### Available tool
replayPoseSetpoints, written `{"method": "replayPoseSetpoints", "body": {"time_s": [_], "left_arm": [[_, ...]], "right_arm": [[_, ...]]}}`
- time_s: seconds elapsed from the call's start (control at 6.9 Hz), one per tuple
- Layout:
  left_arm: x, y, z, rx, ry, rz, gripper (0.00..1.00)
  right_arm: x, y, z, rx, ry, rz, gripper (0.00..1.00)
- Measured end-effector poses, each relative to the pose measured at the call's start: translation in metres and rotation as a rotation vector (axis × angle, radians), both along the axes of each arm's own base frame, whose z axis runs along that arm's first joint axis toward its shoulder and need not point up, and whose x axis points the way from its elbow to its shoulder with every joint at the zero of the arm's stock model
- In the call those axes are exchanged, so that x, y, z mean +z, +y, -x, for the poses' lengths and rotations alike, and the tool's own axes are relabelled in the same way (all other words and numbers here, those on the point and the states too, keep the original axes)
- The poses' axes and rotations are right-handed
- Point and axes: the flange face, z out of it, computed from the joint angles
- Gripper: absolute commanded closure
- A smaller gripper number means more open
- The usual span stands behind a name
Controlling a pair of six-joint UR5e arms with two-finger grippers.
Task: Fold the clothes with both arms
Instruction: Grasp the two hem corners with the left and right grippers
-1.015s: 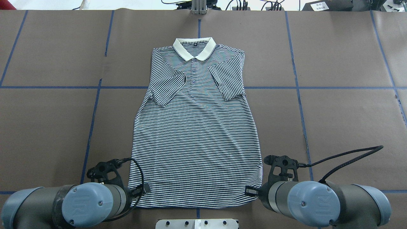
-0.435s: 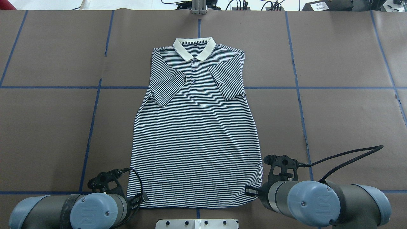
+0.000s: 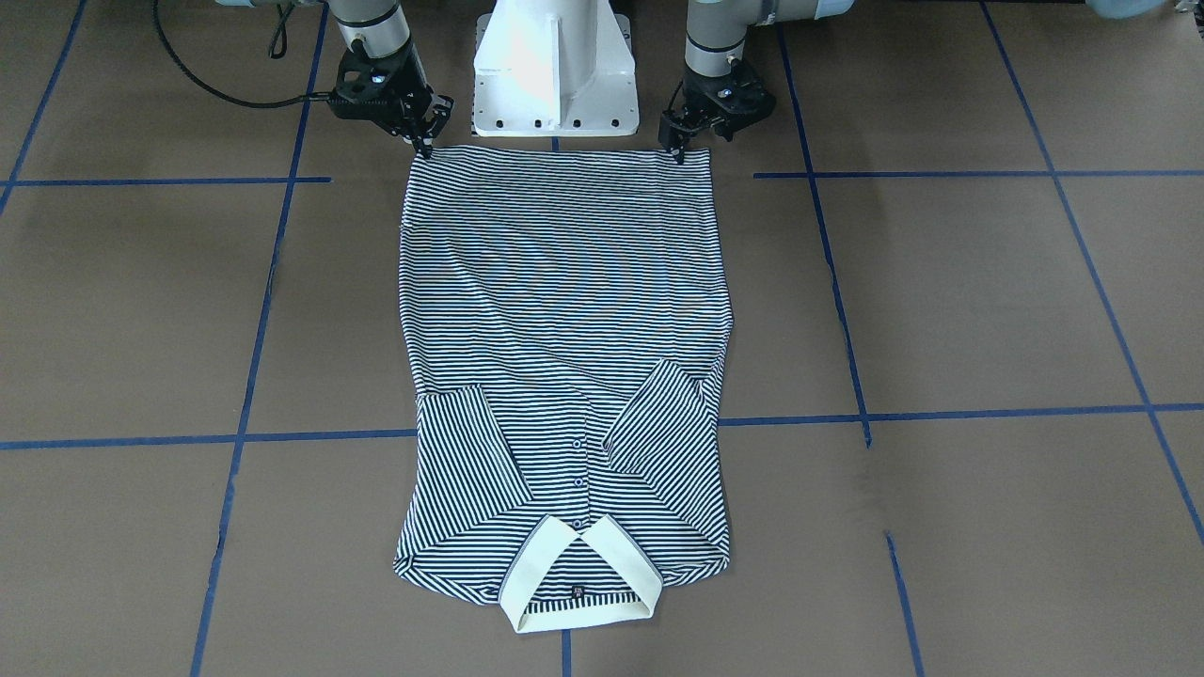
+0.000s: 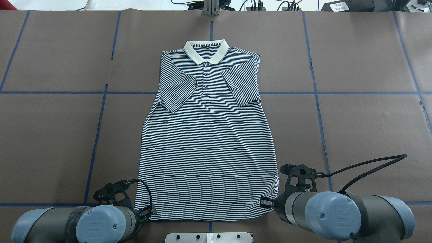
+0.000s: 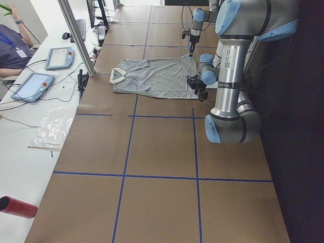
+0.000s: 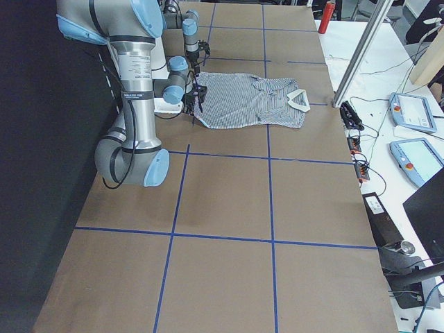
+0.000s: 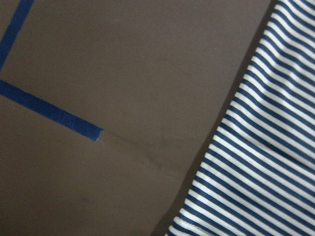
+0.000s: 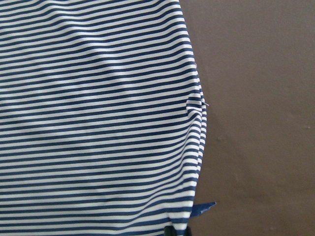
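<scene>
your left gripper (image 3: 678, 149) and right gripper (image 3: 421, 145) stood at the hem corners of the polo shirt (image 3: 564, 301), its length running ahead of both; the right jaws were shut, but the left jaw state could not be told.

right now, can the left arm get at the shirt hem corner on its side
Probably yes: the left arm has its fingers right at the shirt hem corner on its side, and nothing lies between them.
</scene>
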Motion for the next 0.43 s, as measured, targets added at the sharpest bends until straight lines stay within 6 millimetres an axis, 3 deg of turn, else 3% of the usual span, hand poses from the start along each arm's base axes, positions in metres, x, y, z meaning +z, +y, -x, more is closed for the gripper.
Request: {"method": "replayPoseSetpoints", "body": {"time_s": [0.14,0.29,0.43], "left_arm": [[-0.0025,0.0,-0.0003,-0.006,0.005,0.005,0.91],[-0.0043,0.0004,-0.0004,-0.01,0.009,0.01,1.0],[-0.0048,0.0007,-0.0008,-0.011,0.01,0.012,1.0]], "right_arm": [[-0.0001,-0.0003,-0.0004,0.001,0.0,0.0,1.0],[0.0001,-0.0006,-0.0006,0.002,0.001,-0.001,1.0],[0.0003,-0.0007,-0.0008,0.003,0.002,-0.001,1.0]]}}
